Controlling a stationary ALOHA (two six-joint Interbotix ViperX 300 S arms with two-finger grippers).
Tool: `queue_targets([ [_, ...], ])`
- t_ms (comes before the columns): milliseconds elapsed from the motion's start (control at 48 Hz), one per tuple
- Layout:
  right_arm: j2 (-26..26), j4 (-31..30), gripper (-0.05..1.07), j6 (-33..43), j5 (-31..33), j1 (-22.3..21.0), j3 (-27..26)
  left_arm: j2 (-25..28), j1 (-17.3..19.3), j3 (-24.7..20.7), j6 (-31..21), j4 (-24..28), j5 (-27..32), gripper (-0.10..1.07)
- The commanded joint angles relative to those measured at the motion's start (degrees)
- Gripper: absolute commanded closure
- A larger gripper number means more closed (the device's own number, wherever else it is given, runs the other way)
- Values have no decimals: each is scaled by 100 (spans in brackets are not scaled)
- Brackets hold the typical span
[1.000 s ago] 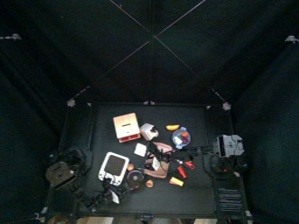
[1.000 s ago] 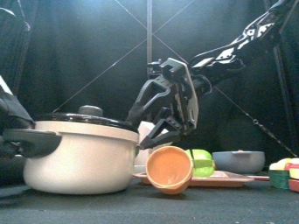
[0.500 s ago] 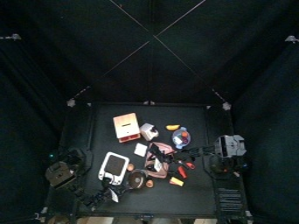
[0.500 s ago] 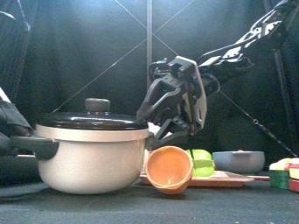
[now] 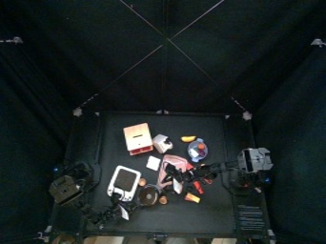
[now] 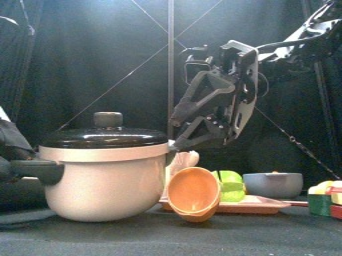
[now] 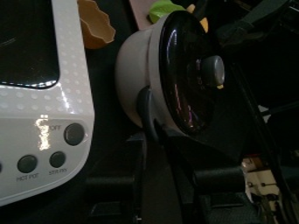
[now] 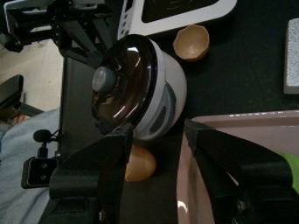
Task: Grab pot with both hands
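Observation:
The pot is cream with a black lid and knob, and stands at the table's front left. It also shows in the top view as a dark round lid. In the left wrist view the pot lies just ahead of my left gripper, whose jaws sit around its black side handle. My right gripper hangs open above the pot's right side, apart from it. In the right wrist view the pot lies ahead of its wide jaws.
An orange bowl leans beside the pot in front of a pink tray, which holds a green piece; a grey bowl stands behind the tray. A white button panel lies next to the pot. An orange box sits further back.
The pot slid a little to the right in the front view, then stayed. My right gripper lifted and swung right above the pot's right side, its jaws narrowing slightly.

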Motion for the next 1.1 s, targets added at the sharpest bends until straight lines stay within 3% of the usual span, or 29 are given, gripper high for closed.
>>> queue_targets([
  [0,-35,18,19,0,-53,-9,-141,-114,26,-18,9,-26,9,39],
  [396,158,0,22,-9,-53,44,-264,-114,26,-9,9,-26,9,39],
  [812,158,62,51,0,-35,79,-281,-149,79,18,26,-9,9,39],
  [1083,9,290,56,9,149,70,-255,-563,176,229,35,132,-79,39],
])
